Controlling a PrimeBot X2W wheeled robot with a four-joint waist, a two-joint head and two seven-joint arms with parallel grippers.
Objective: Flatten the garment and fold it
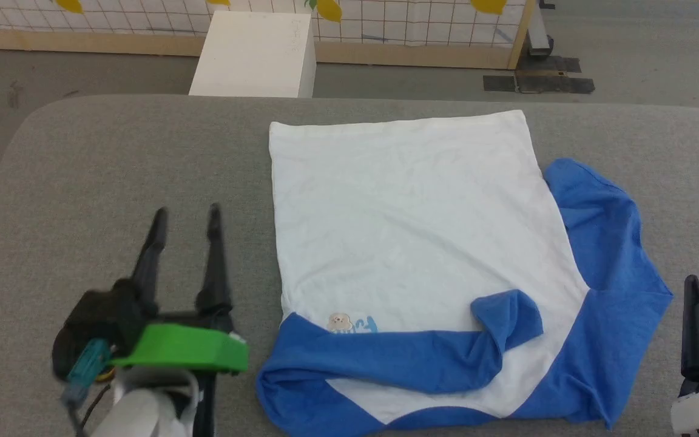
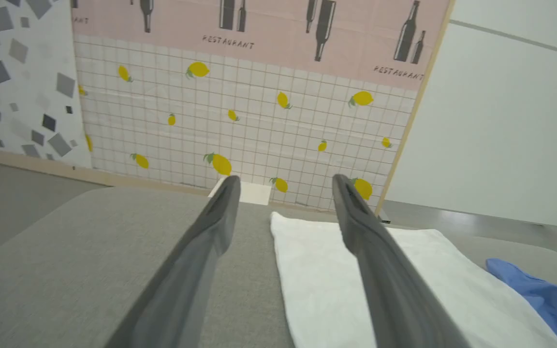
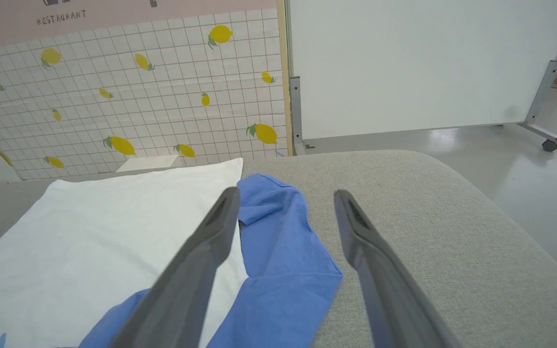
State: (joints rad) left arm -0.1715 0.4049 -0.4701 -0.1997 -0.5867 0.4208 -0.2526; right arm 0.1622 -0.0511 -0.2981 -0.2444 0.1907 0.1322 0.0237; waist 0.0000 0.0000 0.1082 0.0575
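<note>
The garment [image 1: 410, 224] lies on the grey table [image 1: 113, 158], its white body spread mostly flat. One blue sleeve [image 1: 610, 255] sprawls off its right side. Another blue part [image 1: 398, 358] is folded across the near edge, over a small print. My left gripper [image 1: 186, 212] stands open to the left of the garment, apart from it and holding nothing. The left wrist view has its fingers [image 2: 285, 180] either side of the white cloth's edge [image 2: 331, 275]. My right gripper [image 3: 286, 194] is open over the blue sleeve [image 3: 278, 251], and one of its fingers [image 1: 695, 321] shows at the table's right.
A white box [image 1: 255, 54] stands on the floor beyond the table's far edge. Behind it runs a tiled lemon-print panel [image 2: 259, 125]. A wheeled whiteboard [image 3: 428, 63] stands to the right. Bare grey table extends left of the garment and along its right edge [image 3: 428, 232].
</note>
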